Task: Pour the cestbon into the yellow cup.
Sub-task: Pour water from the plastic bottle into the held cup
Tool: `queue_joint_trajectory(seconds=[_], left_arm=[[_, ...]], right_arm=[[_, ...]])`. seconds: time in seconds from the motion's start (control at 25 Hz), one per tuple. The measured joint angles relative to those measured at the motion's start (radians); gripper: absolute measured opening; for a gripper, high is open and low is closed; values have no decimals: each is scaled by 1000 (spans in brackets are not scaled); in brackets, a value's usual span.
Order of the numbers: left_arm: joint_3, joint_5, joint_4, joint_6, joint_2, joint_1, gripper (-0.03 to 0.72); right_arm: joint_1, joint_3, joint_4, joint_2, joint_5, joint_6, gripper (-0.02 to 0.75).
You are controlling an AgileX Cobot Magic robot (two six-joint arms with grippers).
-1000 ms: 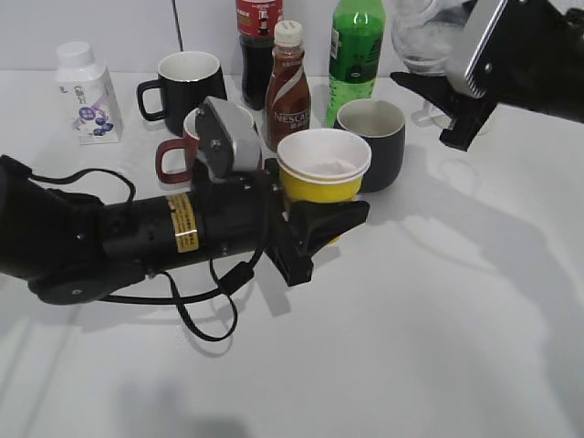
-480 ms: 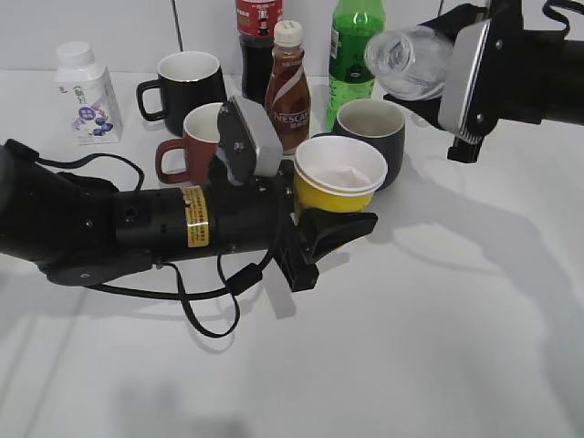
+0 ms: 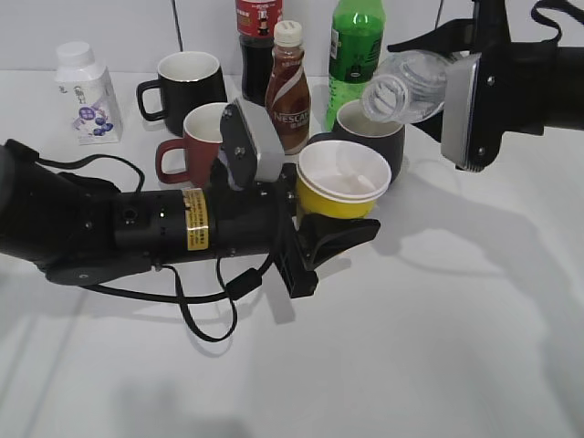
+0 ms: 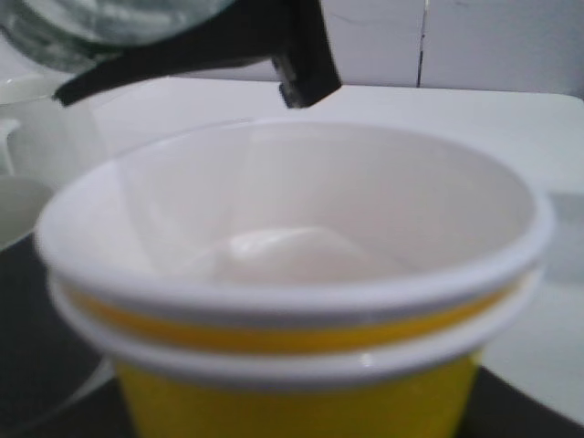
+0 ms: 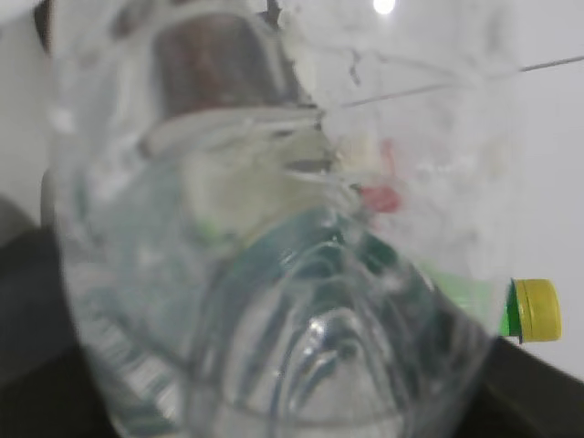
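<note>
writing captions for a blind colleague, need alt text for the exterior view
A black robot arm's left pincer holds a small yellow paper cup with a white inside, while the right pincer tips a clear plastic water bottle toward it from the upper right. Behind stand mugs, a brown Nescafe bottle and a green bottle on a white table.

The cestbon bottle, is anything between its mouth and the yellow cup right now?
Nothing visible. The cestbon, tipped over in the right tool, points its mouth down-left toward the yellow cup held up by the left tool; only open air shows between them.
</note>
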Motion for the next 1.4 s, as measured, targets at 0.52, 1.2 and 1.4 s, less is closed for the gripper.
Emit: queue_joint_trajectory(seconds=[0.52, 1.2, 1.4], left_arm=[[0, -54, 35, 0, 0, 0, 383], [0, -64, 35, -4, 0, -32, 383], [-14, -61, 31, -5, 0, -36, 383]], right_arm=[[0, 0, -6, 0, 40, -111, 459], [0, 0, 14, 0, -5, -153, 459], [0, 0, 13, 0, -6, -163, 459]])
